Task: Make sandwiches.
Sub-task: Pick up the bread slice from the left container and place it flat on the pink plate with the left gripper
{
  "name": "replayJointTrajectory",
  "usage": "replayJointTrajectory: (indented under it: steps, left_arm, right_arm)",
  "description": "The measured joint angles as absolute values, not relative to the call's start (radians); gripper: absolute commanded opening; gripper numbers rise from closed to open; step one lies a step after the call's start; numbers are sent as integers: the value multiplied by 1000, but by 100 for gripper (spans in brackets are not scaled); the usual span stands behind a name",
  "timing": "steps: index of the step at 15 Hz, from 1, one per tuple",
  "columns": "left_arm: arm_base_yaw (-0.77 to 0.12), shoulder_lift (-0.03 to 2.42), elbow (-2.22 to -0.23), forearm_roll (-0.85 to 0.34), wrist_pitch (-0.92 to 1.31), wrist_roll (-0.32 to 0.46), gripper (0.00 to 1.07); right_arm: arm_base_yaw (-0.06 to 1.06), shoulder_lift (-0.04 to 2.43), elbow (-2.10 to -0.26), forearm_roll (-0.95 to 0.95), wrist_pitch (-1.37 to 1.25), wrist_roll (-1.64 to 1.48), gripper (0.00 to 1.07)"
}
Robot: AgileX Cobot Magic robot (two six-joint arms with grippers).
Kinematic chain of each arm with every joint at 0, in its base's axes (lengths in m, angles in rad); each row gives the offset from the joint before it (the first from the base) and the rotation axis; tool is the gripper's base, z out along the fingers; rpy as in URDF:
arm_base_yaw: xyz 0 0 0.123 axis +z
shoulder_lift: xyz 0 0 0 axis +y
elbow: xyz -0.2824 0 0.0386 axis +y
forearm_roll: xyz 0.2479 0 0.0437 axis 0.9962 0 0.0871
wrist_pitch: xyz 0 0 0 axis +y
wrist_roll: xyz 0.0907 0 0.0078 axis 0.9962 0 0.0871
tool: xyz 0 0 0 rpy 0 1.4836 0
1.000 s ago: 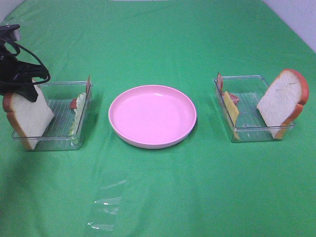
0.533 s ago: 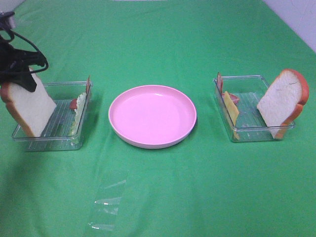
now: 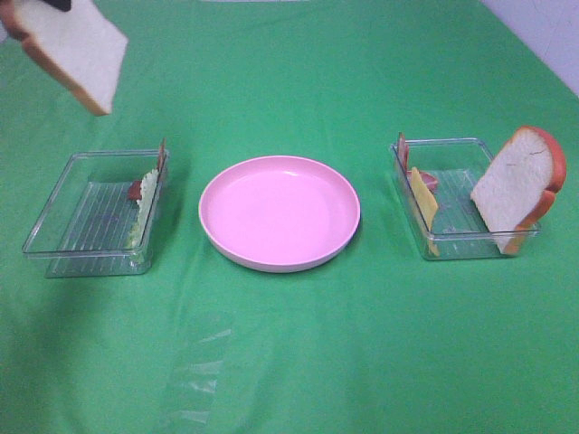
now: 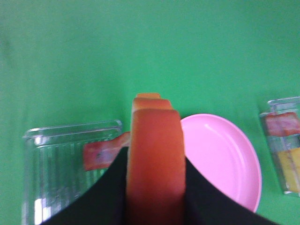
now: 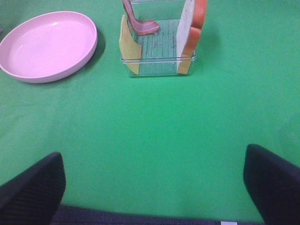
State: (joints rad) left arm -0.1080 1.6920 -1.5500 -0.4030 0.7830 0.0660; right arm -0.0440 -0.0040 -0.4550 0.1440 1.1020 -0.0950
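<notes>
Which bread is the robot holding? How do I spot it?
From the pink plate in the middle, go to the clear tray on its left. The held bread slice hangs in the air near it, pinched by the left gripper; the other slice leans inside the right tray.

**Green Cloth Covers the Whole Work Table**

A bright green cloth (image 3: 298, 81) covers the table from edge to edge, lying smooth but for a few soft folds. A round pink plate (image 3: 280, 212) sits on it at the centre, its shallow bowl bare. Seen from the high camera, a clear plastic tray (image 3: 90, 262) rests on the cloth to the left of the plate, close by but not touching it. A second clear tray (image 3: 461, 244) stands to the plate's right, a little further off. In front of the plate and slightly to its left, a crinkled strip of transparent film (image 3: 194, 375) lies flat on the cloth, well apart from plate and trays.
</notes>
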Motion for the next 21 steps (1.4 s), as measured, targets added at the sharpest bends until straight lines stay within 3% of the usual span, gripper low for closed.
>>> replayJointTrajectory:
  steps: [4, 11, 18, 21]
  left_arm:
    - [-276, 1766, -1550, -510, 663, 73, 6]
    - [-494, 2019, -1550, -653, 516, 73, 6]
    - [-512, 2162, -1550, -807, 412, 72, 6]
    - [-512, 2176, -1550, -818, 408, 39, 7]
  right_arm:
    - [-44, -4, -455, 144, 1102, -95, 98]
    - [-44, -4, -455, 144, 1102, -95, 98]
    - [-44, -4, -455, 144, 1102, -95, 98]
    - [-44, -4, -455, 144, 1102, -95, 98]
